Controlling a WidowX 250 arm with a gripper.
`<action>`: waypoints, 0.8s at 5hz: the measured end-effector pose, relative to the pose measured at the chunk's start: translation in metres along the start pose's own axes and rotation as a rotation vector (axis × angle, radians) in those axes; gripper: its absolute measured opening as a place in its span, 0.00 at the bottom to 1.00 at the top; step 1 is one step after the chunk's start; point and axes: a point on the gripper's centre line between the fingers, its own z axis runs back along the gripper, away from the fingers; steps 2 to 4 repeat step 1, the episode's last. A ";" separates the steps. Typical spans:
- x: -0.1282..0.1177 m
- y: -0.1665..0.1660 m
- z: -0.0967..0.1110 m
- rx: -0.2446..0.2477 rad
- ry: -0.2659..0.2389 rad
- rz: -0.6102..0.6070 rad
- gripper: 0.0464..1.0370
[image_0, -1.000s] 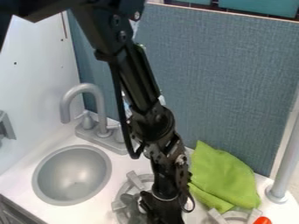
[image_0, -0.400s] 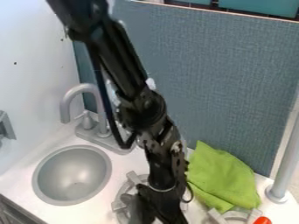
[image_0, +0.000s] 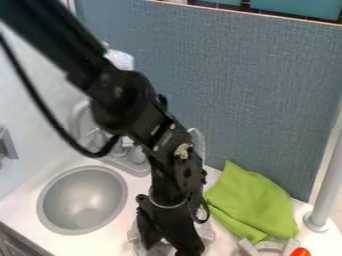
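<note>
Black two-finger gripper (image_0: 168, 243), pincer spread, hangs at the round grey burner (image_0: 208, 234); any movement should clear the crumpled lime-green cloth (image_0: 250, 202).

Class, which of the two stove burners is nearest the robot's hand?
The burner nearer the sink: the hand hangs over it, while the other burner sits beside the green cloth.

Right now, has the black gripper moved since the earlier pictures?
Yes, the black gripper has moved up in the view and closer to the round sink.
</note>
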 end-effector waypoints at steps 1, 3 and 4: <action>-0.015 -0.015 0.020 -0.002 -0.028 -0.025 0.96; -0.015 -0.015 0.020 -0.002 -0.028 -0.025 0.96; -0.015 -0.015 0.020 -0.002 -0.028 -0.025 0.96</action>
